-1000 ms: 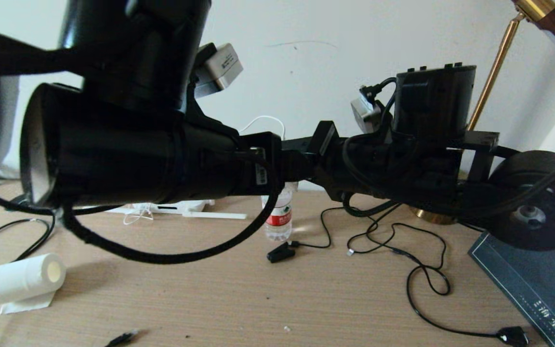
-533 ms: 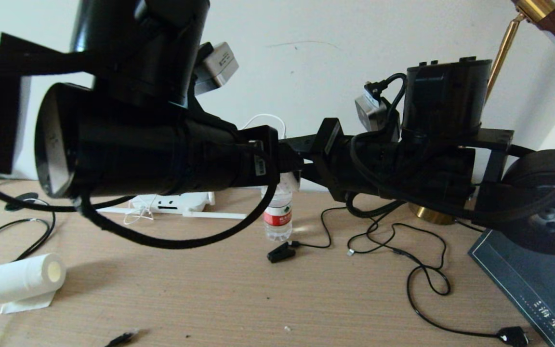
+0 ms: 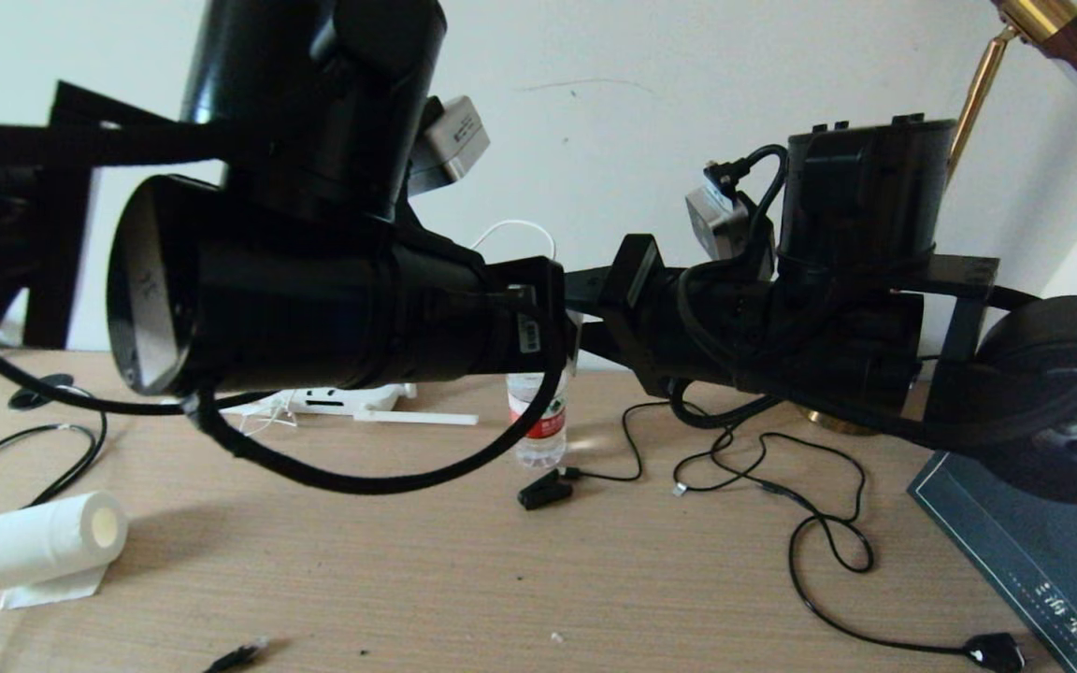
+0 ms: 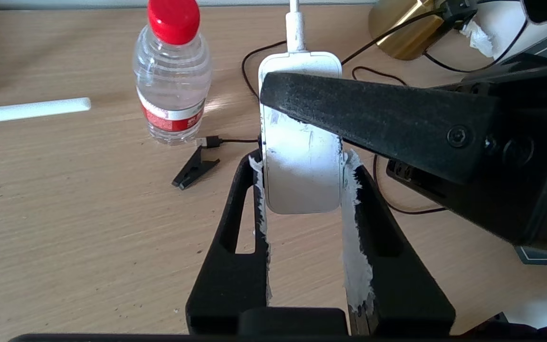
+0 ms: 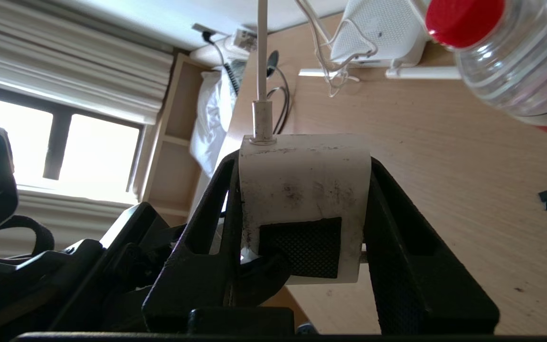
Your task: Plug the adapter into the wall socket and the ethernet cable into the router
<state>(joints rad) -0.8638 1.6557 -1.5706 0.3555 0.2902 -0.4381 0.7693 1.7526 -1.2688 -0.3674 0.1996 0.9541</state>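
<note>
Adapter (image 4: pixel 300 161) clamped by both left gripper (image 4: pixel 302 199) and right gripper (image 5: pixel 302 228) jaws; no legible writing.

Cable-strewn wooden desk (image 3: pixel 464 570)

The scuffed white adapter (image 5: pixel 304 190), cord upward, sits clamped between both grippers' fingers (image 4: pixel 356 213), above the bench, the white router (image 5: pixel 380 31) well beyond them.
</note>
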